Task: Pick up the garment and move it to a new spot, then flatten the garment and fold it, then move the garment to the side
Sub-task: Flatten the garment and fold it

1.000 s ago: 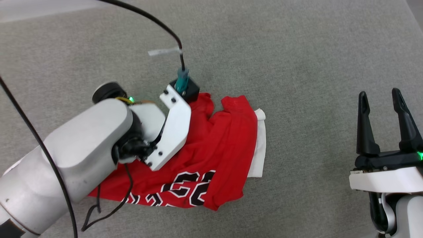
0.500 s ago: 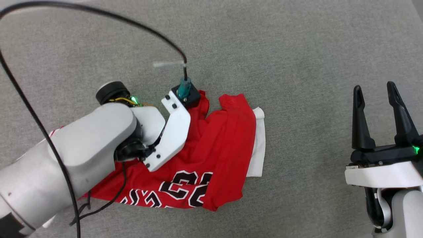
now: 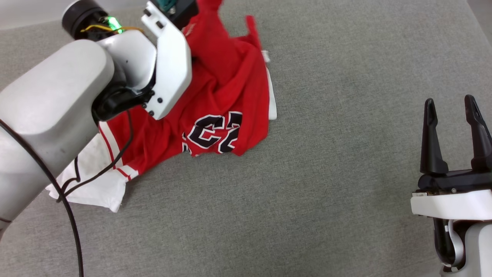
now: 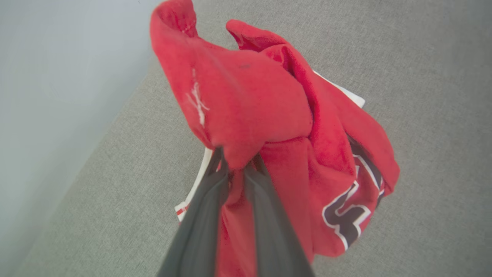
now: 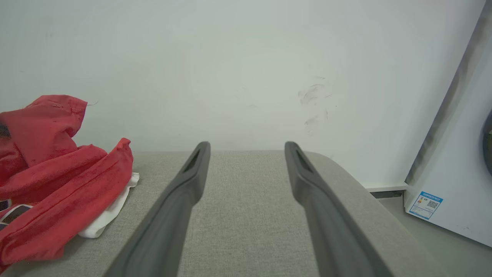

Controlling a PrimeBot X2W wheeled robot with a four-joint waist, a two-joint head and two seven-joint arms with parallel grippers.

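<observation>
1 garment (image 3: 230, 88), long axis diagonal: bunched end top, white sleeve lower left. 2 hands: left hand (image 4: 236, 169) pinching red cloth; right hand (image 3: 449, 100) wide apart, empty.

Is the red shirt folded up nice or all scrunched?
Scrunched, not folded. The red jersey T-shirt with white sleeves hangs in bunched wrinkles from the left gripper, which pinches a wad of it.
</observation>
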